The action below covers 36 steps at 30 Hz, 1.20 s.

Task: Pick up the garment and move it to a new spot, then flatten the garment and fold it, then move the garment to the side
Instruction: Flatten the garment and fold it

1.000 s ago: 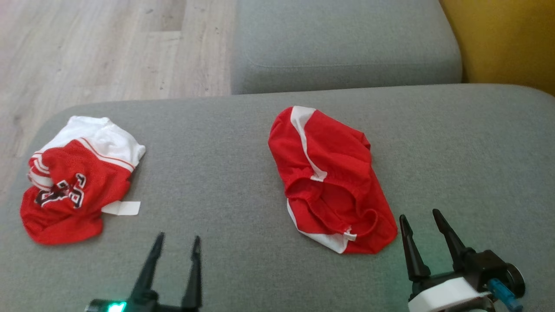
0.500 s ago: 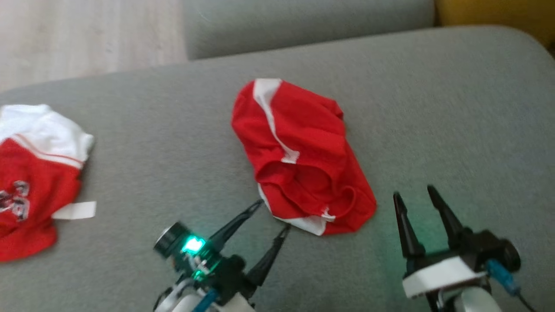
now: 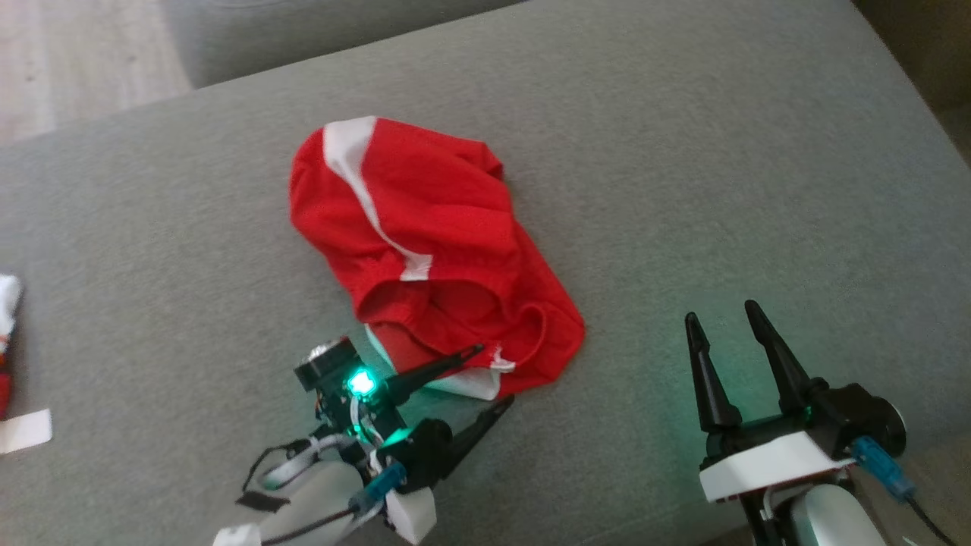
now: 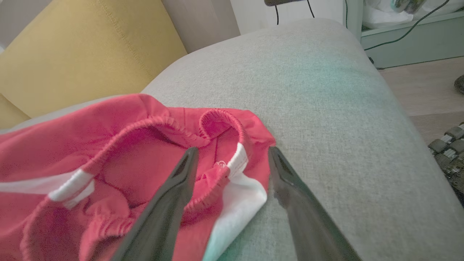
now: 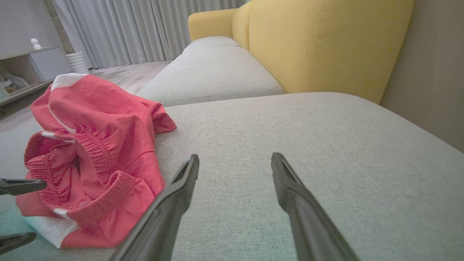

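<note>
The garment (image 3: 425,250) is a pair of red shorts with white side stripes, lying crumpled on the grey cushion (image 3: 683,189). Its elastic waistband faces me. My left gripper (image 3: 494,374) is open at the near white corner of the garment (image 4: 237,195), one finger over the fabric and the other just past its edge on the cushion. In the right wrist view the garment (image 5: 98,152) lies to the left, and the left gripper's fingertips (image 5: 21,185) show at the left edge. My right gripper (image 3: 721,318) is open over bare cushion, to the right of the garment.
A second red and white garment (image 3: 6,341) with a white tag (image 3: 24,431) lies at the far left edge. Another grey cushion (image 5: 210,72) and a yellow backrest (image 5: 319,43) stand beyond. Wood floor (image 3: 76,61) lies past the cushion's far left.
The camera has turned right and down, shifting the whole picture left. My left gripper has reached forward and to the right, up to the garment's near corner. The right gripper has stayed open.
</note>
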### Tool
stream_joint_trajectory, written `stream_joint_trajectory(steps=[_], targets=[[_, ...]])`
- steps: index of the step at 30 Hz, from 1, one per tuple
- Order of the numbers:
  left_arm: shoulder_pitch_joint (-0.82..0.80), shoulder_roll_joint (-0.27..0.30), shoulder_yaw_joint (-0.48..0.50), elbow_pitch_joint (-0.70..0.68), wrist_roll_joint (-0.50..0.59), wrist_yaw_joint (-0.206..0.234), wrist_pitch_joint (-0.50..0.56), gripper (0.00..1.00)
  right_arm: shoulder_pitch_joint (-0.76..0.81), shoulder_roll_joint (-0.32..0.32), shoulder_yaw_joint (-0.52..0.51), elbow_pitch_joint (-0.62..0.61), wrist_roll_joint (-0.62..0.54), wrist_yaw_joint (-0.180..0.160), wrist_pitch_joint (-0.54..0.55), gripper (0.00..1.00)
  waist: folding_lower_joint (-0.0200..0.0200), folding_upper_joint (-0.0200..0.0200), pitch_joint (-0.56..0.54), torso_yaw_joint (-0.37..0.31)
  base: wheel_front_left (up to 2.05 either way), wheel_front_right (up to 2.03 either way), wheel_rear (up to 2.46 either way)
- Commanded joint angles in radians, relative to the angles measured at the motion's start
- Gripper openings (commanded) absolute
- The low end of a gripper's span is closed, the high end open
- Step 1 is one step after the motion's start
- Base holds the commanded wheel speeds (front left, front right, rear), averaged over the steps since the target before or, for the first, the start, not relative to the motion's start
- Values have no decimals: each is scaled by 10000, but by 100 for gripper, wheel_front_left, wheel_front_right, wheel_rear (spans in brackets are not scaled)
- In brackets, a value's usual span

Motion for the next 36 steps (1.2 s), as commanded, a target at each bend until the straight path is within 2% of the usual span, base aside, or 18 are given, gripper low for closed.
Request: stream_joint_trajectory(steps=[1, 13, 14, 15, 16, 22, 29, 32, 36], targets=[[-485, 190, 244, -151, -52, 21, -51, 100, -341, -37, 234, -337, 122, -7, -24, 100, -1, 0, 110, -234, 0, 0, 0], [-1325, 310, -384, 1030, -148, 20, 47, 100, -396, -37, 330, -352, 312, -7, -24, 100, -1, 0, 263, -677, 0, 0, 0], [-1372, 314, -429, 1096, -181, 20, 49, 71, -400, -37, 341, -354, 325, -7, -24, 100, -1, 0, 274, -699, 0, 0, 0], [-1410, 317, -446, 1160, -222, 20, 61, 26, -399, -37, 347, -358, 340, -7, -24, 100, -1, 0, 282, -719, 0, 0, 0], [-1445, 315, -480, 1206, -254, 20, 64, 0, -394, -37, 349, -359, 353, -7, -24, 100, -1, 0, 283, -739, 0, 0, 0], [-1626, 238, -1067, 1086, -850, 20, 73, 0, -311, -37, 323, -297, 389, -7, -24, 100, -1, 0, 76, -849, 0, 0, 0], [-2843, 170, -1603, -48, -2899, 20, 345, 0, -266, -37, 521, -237, 498, -7, -24, 100, -1, 0, -385, -1083, 0, 0, 0], [-3910, 313, -1500, -646, -3882, 20, 656, 0, -189, -37, 593, -211, 555, -7, -24, 100, -1, 0, -570, -1153, 0, 0, 0], [-5389, 503, -878, -1260, -4776, 20, 1002, 0, -82, -37, 639, -171, 600, -7, -24, 100, -1, 0, -815, -1098, 0, 0, 0]])
